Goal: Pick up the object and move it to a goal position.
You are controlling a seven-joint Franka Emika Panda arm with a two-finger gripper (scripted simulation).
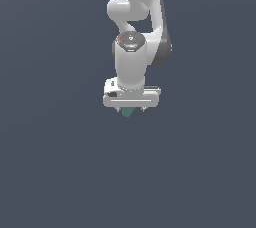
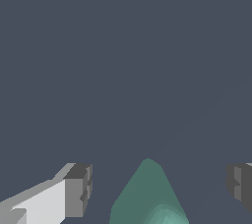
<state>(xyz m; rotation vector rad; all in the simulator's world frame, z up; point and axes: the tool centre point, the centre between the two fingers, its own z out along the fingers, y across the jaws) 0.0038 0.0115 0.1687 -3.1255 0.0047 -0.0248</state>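
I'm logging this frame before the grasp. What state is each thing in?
Gripper: open, fingers clear of the block on both sides.
Block: between the fingers, not gripped; whether it rests on the surface cannot be told.
Arm: pointing down over the block.

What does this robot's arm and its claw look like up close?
The arm is smooth, rounded and glossy white, with dark grey at its joints and a grey cap with tiny red dots. The gripper is a wide white bar; its fingers end in blocky dark grey pads.
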